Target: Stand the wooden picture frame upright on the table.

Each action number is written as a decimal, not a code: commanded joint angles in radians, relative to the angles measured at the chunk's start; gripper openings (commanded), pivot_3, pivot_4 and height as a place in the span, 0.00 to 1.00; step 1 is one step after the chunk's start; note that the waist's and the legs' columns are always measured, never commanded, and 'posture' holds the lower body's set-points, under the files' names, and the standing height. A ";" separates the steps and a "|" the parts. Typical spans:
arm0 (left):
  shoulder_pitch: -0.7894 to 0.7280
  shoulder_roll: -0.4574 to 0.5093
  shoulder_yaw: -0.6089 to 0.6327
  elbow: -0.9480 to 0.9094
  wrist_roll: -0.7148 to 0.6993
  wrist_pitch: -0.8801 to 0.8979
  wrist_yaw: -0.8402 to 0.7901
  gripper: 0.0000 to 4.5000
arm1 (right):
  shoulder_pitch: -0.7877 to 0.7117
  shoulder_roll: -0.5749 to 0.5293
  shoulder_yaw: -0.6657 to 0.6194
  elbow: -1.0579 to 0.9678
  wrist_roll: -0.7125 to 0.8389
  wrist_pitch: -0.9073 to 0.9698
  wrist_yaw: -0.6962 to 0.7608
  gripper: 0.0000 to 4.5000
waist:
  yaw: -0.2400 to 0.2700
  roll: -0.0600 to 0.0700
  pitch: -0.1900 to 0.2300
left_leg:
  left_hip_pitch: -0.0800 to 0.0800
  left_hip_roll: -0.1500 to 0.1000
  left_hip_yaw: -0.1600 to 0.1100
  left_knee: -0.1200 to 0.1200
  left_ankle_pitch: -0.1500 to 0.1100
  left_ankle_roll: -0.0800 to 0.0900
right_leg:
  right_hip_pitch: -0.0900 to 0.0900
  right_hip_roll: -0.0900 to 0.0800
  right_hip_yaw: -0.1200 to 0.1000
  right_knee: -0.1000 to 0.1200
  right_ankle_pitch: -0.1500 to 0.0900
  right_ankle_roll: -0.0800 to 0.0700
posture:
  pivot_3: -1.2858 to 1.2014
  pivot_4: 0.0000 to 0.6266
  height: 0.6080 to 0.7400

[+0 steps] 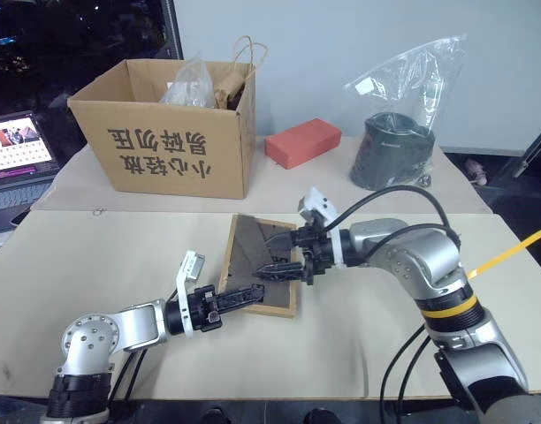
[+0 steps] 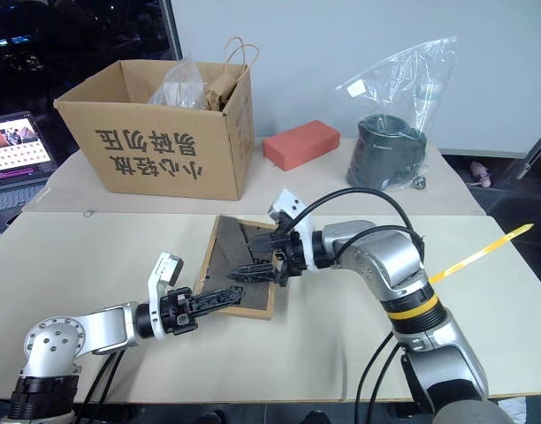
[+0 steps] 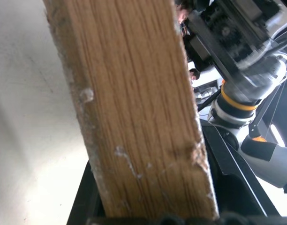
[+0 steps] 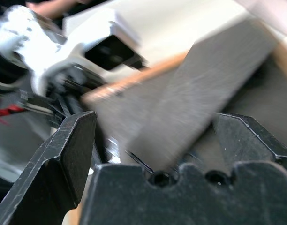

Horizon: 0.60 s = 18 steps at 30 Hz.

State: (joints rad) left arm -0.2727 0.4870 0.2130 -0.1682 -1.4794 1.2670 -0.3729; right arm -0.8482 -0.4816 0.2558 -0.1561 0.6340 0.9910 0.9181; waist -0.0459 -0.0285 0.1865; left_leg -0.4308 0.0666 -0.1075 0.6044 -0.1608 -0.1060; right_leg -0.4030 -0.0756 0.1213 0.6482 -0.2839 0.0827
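From the left eye view, the only writing we can make out is two rows of big dark characters printed on the side of the cardboard box (image 1: 169, 124) up at 11 o'clock, and they sit upside down to us, so we can't read them. The wooden picture frame (image 1: 250, 256) is mid-scene, dark back toward us, tilted up off the table (image 1: 94, 256). The left gripper (image 1: 244, 296) is clamped on its near wooden edge. The right gripper (image 1: 279, 252) comes in from 3 o'clock with its fingers spread wide around the fold-out stand on the back; we can't tell if they touch it. A red block (image 1: 302, 142) lies at 12 o'clock.

Left wrist view: that light-wood edge (image 3: 134, 117) runs right between the black fingers.

Right wrist view: both black fingers (image 4: 64, 159) stand well apart, with the grey stand (image 4: 195, 108) between them.
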 commanded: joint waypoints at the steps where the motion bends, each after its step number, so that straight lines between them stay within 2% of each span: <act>1: -0.031 0.000 0.005 -0.016 -0.016 -0.031 -0.038 0.28 | -0.001 0.020 -0.076 -0.056 0.106 0.054 0.030 1.00 | 0.003 0.000 0.000 | 0.000 0.000 0.000 0.000 0.000 0.000 | 0.000 0.000 0.000 0.000 0.000 0.000 | 0.52 0.24 1.00; 4: -0.035 0.003 0.006 -0.006 -0.010 -0.034 -0.045 0.28 | 0.001 0.011 -0.137 -0.076 0.171 0.069 0.054 1.00 | 0.002 0.000 0.000 | 0.000 0.000 0.000 0.000 0.000 0.000 | 0.000 0.000 0.000 0.000 0.000 0.000 | 0.52 0.24 1.00; 10: -0.035 0.014 0.010 0.002 -0.011 -0.043 -0.062 0.28 | 0.059 -0.099 -0.184 -0.144 0.229 0.030 0.178 1.00 | 0.003 0.000 0.000 | 0.000 0.000 0.000 0.000 0.000 0.000 | 0.000 0.000 0.000 0.000 0.000 0.000 | 0.52 0.24 1.00; 15: -0.041 0.019 0.001 0.004 -0.010 -0.049 -0.074 0.28 | 0.039 -0.145 -0.177 -0.003 0.097 -0.037 0.130 1.00 | -0.007 0.000 0.000 | 0.001 0.000 0.000 0.000 0.000 0.000 | 0.000 0.001 0.000 0.001 0.000 0.000 | 0.52 0.24 1.00; 18: -0.043 0.022 -0.001 0.006 -0.009 -0.052 -0.080 0.28 | 0.021 -0.177 -0.214 0.065 0.093 -0.052 0.154 1.00 | -0.002 0.000 0.000 | 0.001 0.000 0.000 0.002 0.000 0.000 | 0.001 0.000 0.000 0.000 0.000 0.000 | 0.52 0.24 1.00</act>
State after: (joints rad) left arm -0.3040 0.5072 0.1936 -0.1483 -1.4761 1.2397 -0.4353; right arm -0.7990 -0.6398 0.0994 -0.1027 0.7204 0.9704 1.0475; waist -0.0481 -0.0286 0.1865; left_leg -0.4304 0.0665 -0.1075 0.6063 -0.1605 -0.1058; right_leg -0.4024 -0.0753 0.1217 0.6483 -0.2837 0.0829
